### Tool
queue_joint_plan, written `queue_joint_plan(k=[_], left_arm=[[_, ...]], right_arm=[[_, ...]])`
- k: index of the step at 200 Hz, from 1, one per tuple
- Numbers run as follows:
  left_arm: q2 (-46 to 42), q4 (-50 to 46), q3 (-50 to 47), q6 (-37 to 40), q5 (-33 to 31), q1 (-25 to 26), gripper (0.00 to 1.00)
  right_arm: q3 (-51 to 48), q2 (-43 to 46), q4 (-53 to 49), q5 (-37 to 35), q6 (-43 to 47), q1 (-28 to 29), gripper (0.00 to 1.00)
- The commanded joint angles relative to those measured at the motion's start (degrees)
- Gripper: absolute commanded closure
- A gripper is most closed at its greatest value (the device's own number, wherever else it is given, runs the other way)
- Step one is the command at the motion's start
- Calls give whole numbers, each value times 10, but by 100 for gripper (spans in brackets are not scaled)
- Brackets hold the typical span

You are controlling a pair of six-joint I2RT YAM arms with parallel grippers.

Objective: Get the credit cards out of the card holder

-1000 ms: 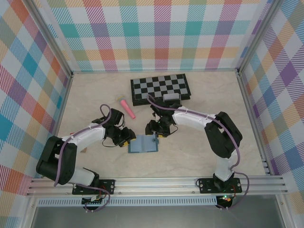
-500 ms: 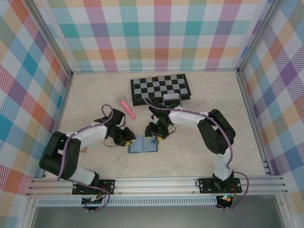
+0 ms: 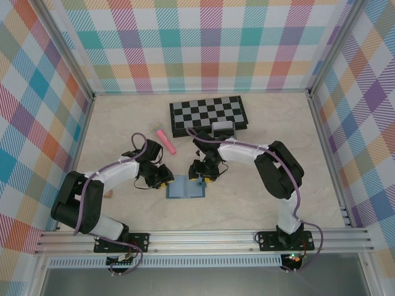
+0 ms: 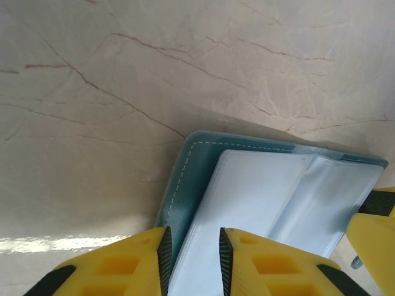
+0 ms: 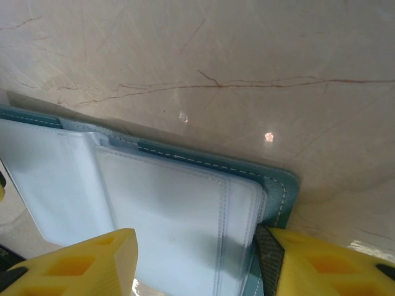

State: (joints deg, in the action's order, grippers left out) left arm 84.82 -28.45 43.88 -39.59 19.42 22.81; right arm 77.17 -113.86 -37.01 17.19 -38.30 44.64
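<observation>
The card holder (image 3: pixel 186 187) lies open and flat on the table, with a blue-grey cover (image 4: pixel 184 185) and pale clear sleeves (image 5: pixel 166 216). No credit cards show inside the sleeves. A small pale grey rectangle (image 3: pixel 222 126), possibly one of the credit cards, lies at the chessboard's front edge. My left gripper (image 3: pixel 164 179) (image 4: pixel 192 262) is low over the holder's left edge, its jaws narrowly apart over the sleeve edge. My right gripper (image 3: pixel 203 177) (image 5: pixel 185 259) stands open across the right-hand sleeves, one pad (image 5: pixel 269 253) against their outer edge.
A black-and-grey chessboard (image 3: pixel 208 114) lies at the back centre. A pink marker (image 3: pixel 165 141) lies left of it, behind my left gripper. A small brown scrap (image 3: pixel 108 195) sits near the left arm. Checked walls close in the table's left, back and right sides.
My left gripper's jaws have narrowed over the holder's left edge and that arm has shifted slightly. The right gripper has settled a little at the holder's right edge. The holder has stayed put.
</observation>
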Motion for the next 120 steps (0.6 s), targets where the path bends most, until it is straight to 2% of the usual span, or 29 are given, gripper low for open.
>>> queue_joint_plan(k=[1,46,120], left_arm=[[8,-3,13,7,6,5,72],[19,20,9,0,32,6,76],[32,39,7,-4,61,13,76]], right_arm=[[14,-20,-12,8,9,3,45],[24,-30,-21,18,15,3,45],[34,-42,-28,34,22,3,46]])
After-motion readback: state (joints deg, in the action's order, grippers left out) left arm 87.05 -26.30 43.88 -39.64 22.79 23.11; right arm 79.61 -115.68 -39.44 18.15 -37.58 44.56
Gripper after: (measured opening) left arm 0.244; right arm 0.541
